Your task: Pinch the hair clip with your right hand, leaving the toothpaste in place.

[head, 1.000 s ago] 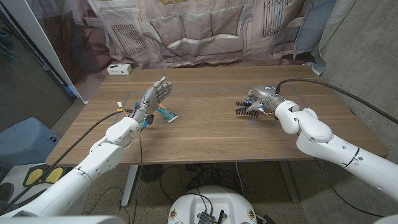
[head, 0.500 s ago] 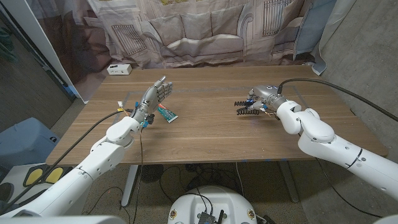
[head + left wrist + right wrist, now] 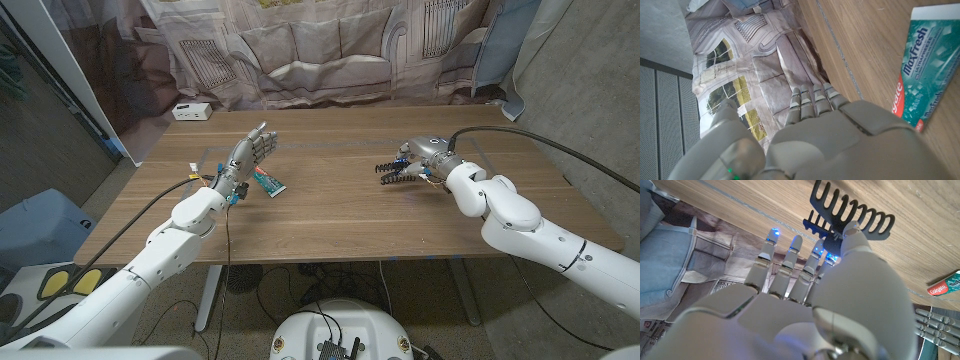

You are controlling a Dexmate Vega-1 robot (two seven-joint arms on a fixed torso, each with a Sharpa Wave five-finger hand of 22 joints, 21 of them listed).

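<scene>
The black toothed hair clip [image 3: 392, 168] is at the table's right middle, and my right hand [image 3: 427, 154] pinches its near end between the thumb and fingers. In the right wrist view the thumb presses on the hair clip [image 3: 850, 216], whose teeth point away from my right hand [image 3: 805, 300]. The teal toothpaste tube [image 3: 268, 181] lies on the table at left centre. My left hand [image 3: 249, 153] hovers just beside it, fingers straight and close together, holding nothing. The left wrist view shows the toothpaste [image 3: 925, 75] apart from my left hand [image 3: 830, 135].
A small white box [image 3: 190, 111] sits at the table's [image 3: 330, 215] far left corner. A printed curtain [image 3: 320, 45] hangs behind the table. A black cable [image 3: 540, 140] runs along my right arm.
The hair clip has shifted slightly upward in the head view together with my right hand, its toothed end tilting down. My left hand and the toothpaste have stayed still.
</scene>
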